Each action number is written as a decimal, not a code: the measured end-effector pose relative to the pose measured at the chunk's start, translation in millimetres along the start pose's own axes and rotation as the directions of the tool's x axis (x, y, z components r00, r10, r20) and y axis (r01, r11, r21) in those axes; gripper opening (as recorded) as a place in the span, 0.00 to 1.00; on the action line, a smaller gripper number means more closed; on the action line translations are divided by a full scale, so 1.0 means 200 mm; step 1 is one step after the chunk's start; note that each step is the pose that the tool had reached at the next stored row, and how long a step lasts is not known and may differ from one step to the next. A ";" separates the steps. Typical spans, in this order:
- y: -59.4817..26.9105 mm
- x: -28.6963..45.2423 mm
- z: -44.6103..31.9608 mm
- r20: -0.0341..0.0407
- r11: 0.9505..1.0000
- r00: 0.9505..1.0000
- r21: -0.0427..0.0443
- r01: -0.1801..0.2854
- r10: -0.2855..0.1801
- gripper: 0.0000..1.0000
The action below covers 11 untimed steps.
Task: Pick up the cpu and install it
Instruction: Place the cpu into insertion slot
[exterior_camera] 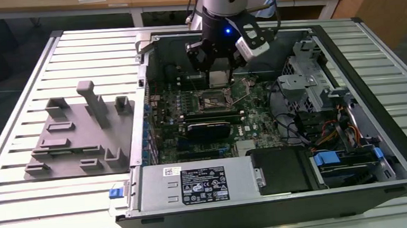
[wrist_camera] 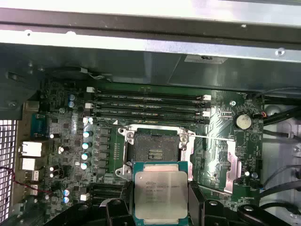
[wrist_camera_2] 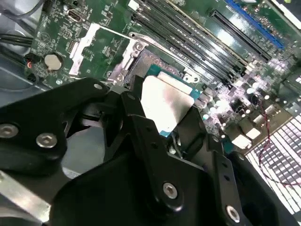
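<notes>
The cpu (wrist_camera: 161, 194), a flat square chip with a silvery top and a green rim, is pinched between my gripper's (wrist_camera: 161, 209) black fingers (wrist_camera: 203, 207). In both wrist views it hangs just above the motherboard, beside the open black socket (wrist_camera: 155, 146), whose load plate (wrist_camera: 233, 165) is swung aside. In the second wrist view the cpu (wrist_camera_2: 167, 106) tilts over the socket (wrist_camera_2: 153, 61), with the gripper (wrist_camera_2: 164, 120) shut on its edges. In the exterior view the gripper (exterior_camera: 217, 76) holds the cpu (exterior_camera: 218, 78) inside the open computer case, slightly behind the socket (exterior_camera: 213, 99).
Memory slots (wrist_camera: 148, 106) run along the far side of the socket. A grey power supply box (exterior_camera: 193, 184) fills the case's near corner and drive cages (exterior_camera: 315, 80) line the exterior view's right. A grey parts fixture (exterior_camera: 77, 137) lies on the slatted table to the left.
</notes>
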<state>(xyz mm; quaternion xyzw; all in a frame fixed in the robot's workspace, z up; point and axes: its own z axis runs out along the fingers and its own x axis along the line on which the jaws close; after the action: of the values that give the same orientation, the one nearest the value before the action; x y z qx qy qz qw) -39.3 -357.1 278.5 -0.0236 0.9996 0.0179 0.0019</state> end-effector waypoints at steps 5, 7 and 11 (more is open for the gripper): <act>0.000 0.000 -0.001 0.000 1.000 1.000 0.000 0.000 0.000 0.54; 0.000 0.000 -0.001 0.000 1.000 1.000 0.000 0.000 0.000 0.54; 0.000 0.000 -0.002 0.000 1.000 1.000 0.000 0.000 0.000 0.54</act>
<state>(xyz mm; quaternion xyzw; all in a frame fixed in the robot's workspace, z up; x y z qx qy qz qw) -39.3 -357.1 278.9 -0.0236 0.9996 0.0180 0.0019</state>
